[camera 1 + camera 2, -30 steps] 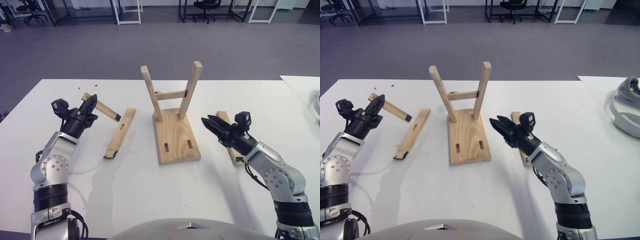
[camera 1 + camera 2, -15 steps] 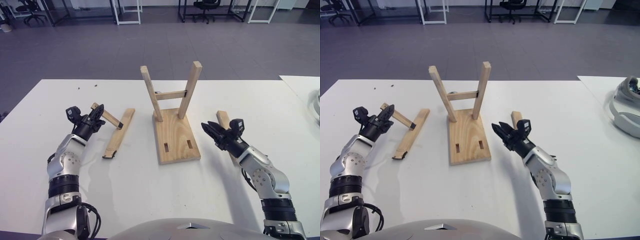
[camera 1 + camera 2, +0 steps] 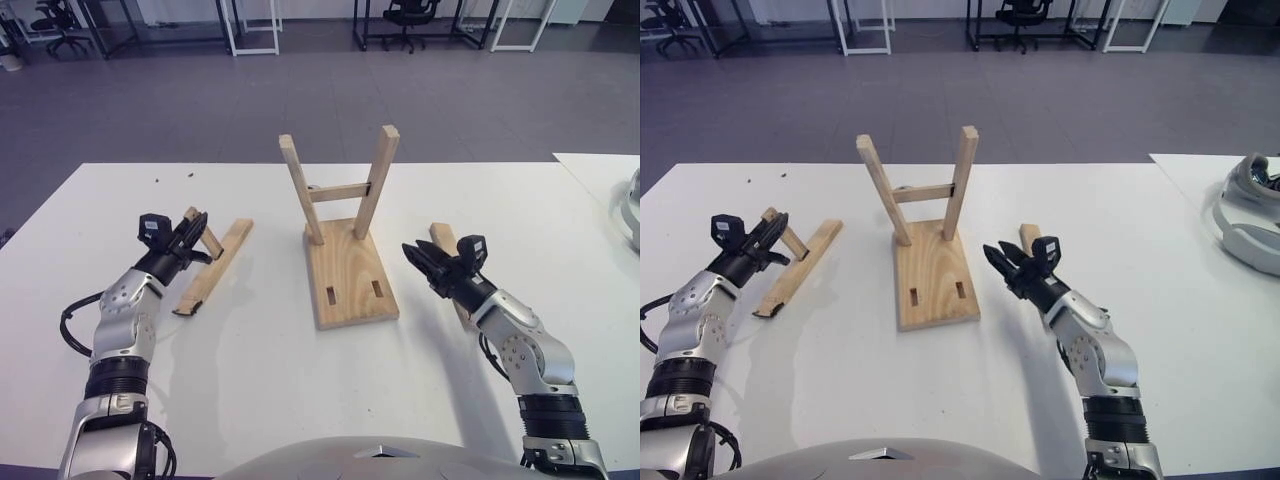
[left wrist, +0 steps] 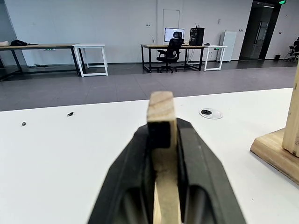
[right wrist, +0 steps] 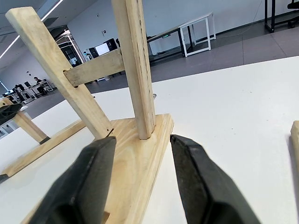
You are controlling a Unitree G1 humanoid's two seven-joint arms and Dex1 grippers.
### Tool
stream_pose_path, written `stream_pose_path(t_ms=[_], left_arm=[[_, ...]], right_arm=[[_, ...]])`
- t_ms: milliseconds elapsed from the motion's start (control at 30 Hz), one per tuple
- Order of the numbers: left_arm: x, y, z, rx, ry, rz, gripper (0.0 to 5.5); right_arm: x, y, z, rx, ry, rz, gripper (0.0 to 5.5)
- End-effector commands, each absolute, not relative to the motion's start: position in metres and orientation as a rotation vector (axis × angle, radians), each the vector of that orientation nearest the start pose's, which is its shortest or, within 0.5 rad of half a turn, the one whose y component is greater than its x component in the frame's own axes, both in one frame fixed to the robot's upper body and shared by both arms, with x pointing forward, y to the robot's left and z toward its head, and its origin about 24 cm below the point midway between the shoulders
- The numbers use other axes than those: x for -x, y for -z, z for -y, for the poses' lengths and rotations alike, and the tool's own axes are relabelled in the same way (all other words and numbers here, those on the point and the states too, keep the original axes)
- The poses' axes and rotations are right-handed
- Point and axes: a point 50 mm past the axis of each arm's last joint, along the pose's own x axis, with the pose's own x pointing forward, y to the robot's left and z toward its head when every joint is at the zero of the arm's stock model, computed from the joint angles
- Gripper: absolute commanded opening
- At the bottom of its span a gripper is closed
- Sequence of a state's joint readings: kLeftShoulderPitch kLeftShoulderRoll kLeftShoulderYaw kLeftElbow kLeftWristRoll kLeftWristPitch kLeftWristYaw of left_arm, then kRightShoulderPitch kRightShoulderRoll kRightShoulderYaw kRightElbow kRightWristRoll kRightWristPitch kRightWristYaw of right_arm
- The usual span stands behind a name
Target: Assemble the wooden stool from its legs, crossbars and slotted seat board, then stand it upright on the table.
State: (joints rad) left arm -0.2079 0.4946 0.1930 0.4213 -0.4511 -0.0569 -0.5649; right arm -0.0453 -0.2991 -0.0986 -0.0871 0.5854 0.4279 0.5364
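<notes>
The slotted seat board (image 3: 352, 272) lies flat at the table's middle. Two legs (image 3: 301, 188) stand up from its far end, joined by a crossbar (image 3: 340, 190). Left of it, my left gripper (image 3: 193, 237) is shut on a short wooden bar (image 4: 160, 106). The bar's far end touches a longer loose leg (image 3: 215, 265) lying on the table. My right gripper (image 3: 420, 258) hovers open just right of the board, pointing at it. Its fingers (image 5: 100, 158) frame the nearer standing leg in the right wrist view. Another loose leg (image 3: 440, 236) lies behind and under that arm.
A white headset-like object (image 3: 1250, 210) rests at the table's far right edge. A small round white disc (image 4: 210, 113) sits on the table behind the board. Bare white tabletop (image 3: 300, 390) spreads in front of the board.
My left gripper has come lower, and the long leg has slid left. The right gripper came lower too, staying beside the board.
</notes>
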Motion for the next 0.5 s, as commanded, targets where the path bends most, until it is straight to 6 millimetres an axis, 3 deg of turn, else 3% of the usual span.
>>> stream_pose_path(t_ms=[33,67,200,233,300,500], left_arm=[[-0.239,0.009,-0.284,0.166,0.239,-0.387,0.4],[-0.246,-0.004,-0.284,0.2,0.25,-0.335,0.4],[-0.276,-0.062,-0.288,0.051,0.358,-0.206,0.4],[-0.279,-0.068,-0.288,0.011,0.38,-0.203,0.76],[-0.279,-0.073,-0.288,-0.039,0.403,-0.22,1.08],[-0.251,-0.051,-0.295,-0.2,0.397,-0.441,2.1]], right_arm=[[-0.26,-0.067,0.179,-0.328,-0.585,-0.16,2.17],[-0.26,-0.068,0.18,-0.329,-0.583,-0.158,2.17],[-0.262,-0.068,0.179,-0.338,-0.579,-0.147,2.17],[-0.262,-0.068,0.178,-0.339,-0.581,-0.147,2.17],[-0.263,-0.067,0.176,-0.344,-0.582,-0.143,2.17],[-0.263,-0.062,0.173,-0.338,-0.581,-0.143,2.17]])
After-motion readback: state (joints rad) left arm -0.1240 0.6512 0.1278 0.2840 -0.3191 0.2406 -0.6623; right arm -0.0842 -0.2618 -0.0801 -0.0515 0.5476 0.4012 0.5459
